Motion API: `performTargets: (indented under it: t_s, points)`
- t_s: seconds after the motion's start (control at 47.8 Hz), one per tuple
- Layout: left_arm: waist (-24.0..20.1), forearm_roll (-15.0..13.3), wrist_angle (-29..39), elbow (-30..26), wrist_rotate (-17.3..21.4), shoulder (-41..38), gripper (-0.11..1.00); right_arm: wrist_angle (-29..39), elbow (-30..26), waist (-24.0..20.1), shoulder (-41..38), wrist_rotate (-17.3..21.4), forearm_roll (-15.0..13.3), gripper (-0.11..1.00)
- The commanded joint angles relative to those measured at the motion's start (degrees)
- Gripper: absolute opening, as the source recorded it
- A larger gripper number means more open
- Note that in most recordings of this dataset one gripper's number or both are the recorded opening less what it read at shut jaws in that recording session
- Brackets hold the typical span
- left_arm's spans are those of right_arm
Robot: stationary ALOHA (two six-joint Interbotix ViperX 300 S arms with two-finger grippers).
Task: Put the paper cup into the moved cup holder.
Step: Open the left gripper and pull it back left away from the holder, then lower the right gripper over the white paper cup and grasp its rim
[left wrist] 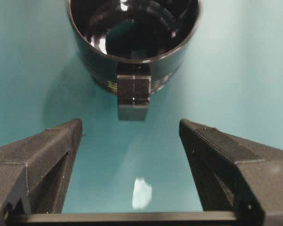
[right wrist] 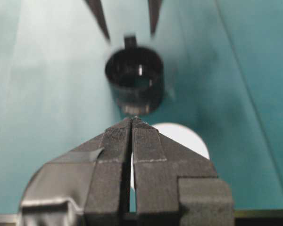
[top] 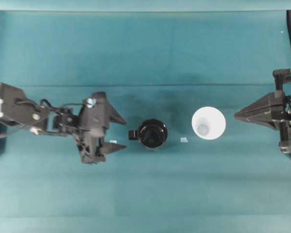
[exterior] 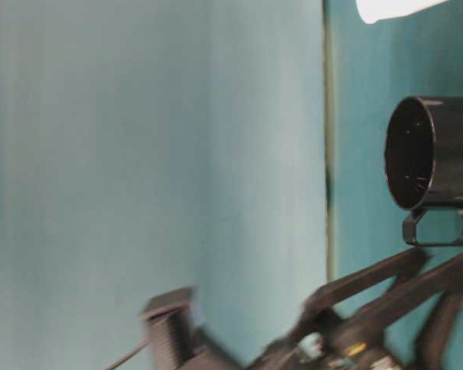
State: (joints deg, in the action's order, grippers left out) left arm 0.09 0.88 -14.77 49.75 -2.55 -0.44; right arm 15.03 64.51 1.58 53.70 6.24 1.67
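Observation:
The cup holder (top: 152,134), glossy black and empty, stands upright mid-table with its stubby handle (left wrist: 133,92) toward the left. My left gripper (top: 123,133) is open just left of that handle, touching nothing; its jaws stand wide apart in the left wrist view (left wrist: 130,125). The white paper cup (top: 208,123) stands upright to the right of the holder, apart from it. Further right, my right gripper (top: 235,115) is shut and empty, pointing at the cup; in the right wrist view (right wrist: 132,118) the cup (right wrist: 184,136) shows behind its tips, the holder (right wrist: 134,80) beyond.
Teal cloth covers the table (top: 145,194). A small white scrap (top: 184,140) lies between holder and cup. Another scrap (left wrist: 142,193) lies on the cloth between my left fingers. The table-level view shows the holder (exterior: 436,150) and my left fingers (exterior: 378,281).

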Motion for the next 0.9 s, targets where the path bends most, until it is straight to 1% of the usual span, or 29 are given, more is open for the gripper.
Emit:
performTargets:
  t_s: [0.0, 0.167, 0.335, 0.481, 0.565, 0.669, 0.711, 0.795, 0.878]
  points:
    - [0.2, 0.0, 1.0, 0.6, 0.1, 4.3, 0.85, 1.3, -2.1, 0.2, -1.1, 1.5, 0.3, 0.03]
    - [0.1, 0.1, 1.7, 4.0, -0.1, 10.7, 0.85, 3.5, -3.3, 0.4, -2.5, 3.6, 0.2, 0.03]
    - [0.2, 0.0, 2.9, 6.4, -0.1, 15.6, 0.85, 4.6, -4.6, 1.3, -4.7, 4.0, 0.2, 0.03]
    - [0.2, 0.0, 5.5, 7.3, -0.1, 18.5, 0.84, 6.2, -6.3, 4.1, -8.3, 4.6, 0.4, 0.03]
    - [0.2, 0.0, 6.9, 7.6, -0.1, 19.3, 0.84, 9.1, -8.7, 6.2, -11.7, 6.5, 0.3, 0.03]
    - [0.2, 0.0, 7.8, 7.7, -0.1, 20.3, 0.84, 15.3, -12.2, 8.4, -16.3, 9.3, 0.3, 0.05]
    - [0.2, 0.0, 8.0, 7.8, -0.1, 20.6, 0.85, 17.6, -13.5, 8.5, -18.2, 9.9, 0.3, 0.07]
    - [0.2, 0.1, 8.4, 7.9, -0.1, 20.8, 0.84, 20.9, -15.9, 8.5, -21.4, 9.8, -0.1, 0.13]
    - [0.2, 0.0, 9.2, 8.1, -0.1, 21.0, 0.84, 22.1, -17.6, 8.5, -24.0, 9.8, -0.1, 0.26]
